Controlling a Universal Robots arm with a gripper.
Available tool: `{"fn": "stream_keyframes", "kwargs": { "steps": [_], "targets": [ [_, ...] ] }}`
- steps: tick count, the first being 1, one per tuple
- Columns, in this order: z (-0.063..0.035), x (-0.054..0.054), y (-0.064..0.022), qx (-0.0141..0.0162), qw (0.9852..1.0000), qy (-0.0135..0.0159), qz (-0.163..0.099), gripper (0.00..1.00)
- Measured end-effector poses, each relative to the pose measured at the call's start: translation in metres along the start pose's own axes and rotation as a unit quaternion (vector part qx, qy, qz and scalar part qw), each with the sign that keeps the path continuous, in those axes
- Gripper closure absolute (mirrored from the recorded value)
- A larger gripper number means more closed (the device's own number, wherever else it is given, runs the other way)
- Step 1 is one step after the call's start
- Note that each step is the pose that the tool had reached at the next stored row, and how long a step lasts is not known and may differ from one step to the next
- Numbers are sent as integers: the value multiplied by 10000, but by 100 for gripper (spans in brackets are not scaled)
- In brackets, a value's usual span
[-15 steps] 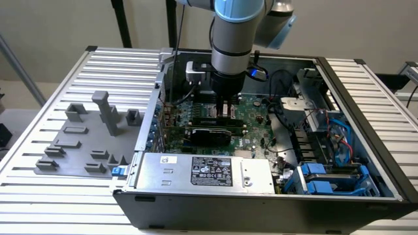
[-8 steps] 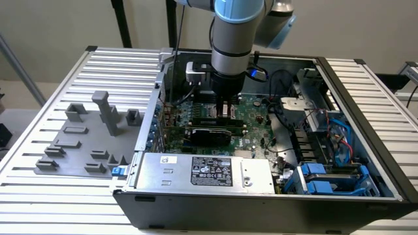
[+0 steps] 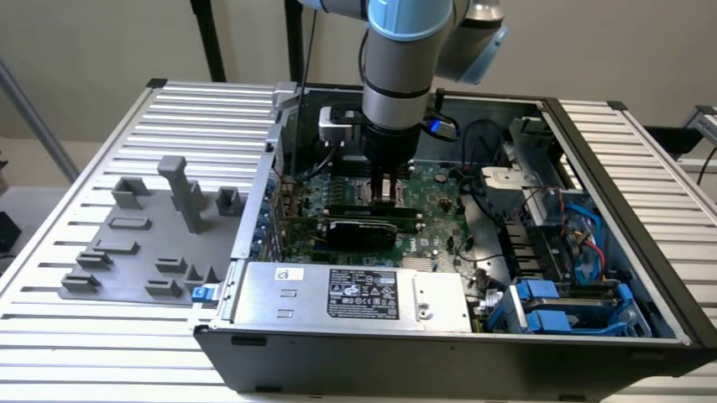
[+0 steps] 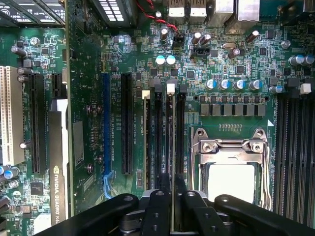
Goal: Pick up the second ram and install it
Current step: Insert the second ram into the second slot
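Black gripper [image 4: 173, 206] fingers [image 4: 158, 211] fill the near edge of the wrist view, standing close together with a thin strip pinched between them. That strip is the second ram [image 4: 170, 142], seen edge-on, running away from the fingers along one of the memory slots [image 4: 156, 137] on the motherboard [image 4: 231, 64]; it stands upright in the slot line, though whether it is fully seated cannot be told. The jaws are narrow and closed on its upper edge.

Just beside the slots, the wrist view gives detail the other camera lacks: the silver processor socket [image 4: 230, 167] with its metal frame, a row of round capacitors [image 4: 231, 84], a blue expansion slot [image 4: 106, 132], and a black graphics card [image 4: 58, 162] with white lettering.

From the exterior view comes the wider setting: an open computer case [image 3: 627, 243] lying on a slatted metal table [image 3: 101, 134], a silver power supply [image 3: 348, 294] at its near side, blue drive bays [image 3: 560, 311] toward the exterior view's right, and a grey fixture tray [image 3: 146, 243] on the exterior view's left. There the gripper [image 3: 387, 191] sits low over the board.

Reaching in from above, the arm [image 3: 401, 59] stands nearly vertical, wrist pointing straight down into the case.
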State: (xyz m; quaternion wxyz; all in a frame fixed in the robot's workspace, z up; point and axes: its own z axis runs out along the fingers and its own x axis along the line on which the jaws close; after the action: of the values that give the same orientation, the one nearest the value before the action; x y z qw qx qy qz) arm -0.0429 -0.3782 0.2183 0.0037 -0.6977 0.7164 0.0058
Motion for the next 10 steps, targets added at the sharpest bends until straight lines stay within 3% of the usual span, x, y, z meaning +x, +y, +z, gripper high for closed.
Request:
{"fn": "stream_keyframes", "kwargs": {
  "steps": [1, 2, 10],
  "targets": [
    [0, 0, 0, 0, 10000, 0, 0, 85],
    [0, 0, 0, 0, 10000, 1, 0, 78],
    [-75, -1, 1, -10, 10000, -7, 0, 78]
  ]
}}
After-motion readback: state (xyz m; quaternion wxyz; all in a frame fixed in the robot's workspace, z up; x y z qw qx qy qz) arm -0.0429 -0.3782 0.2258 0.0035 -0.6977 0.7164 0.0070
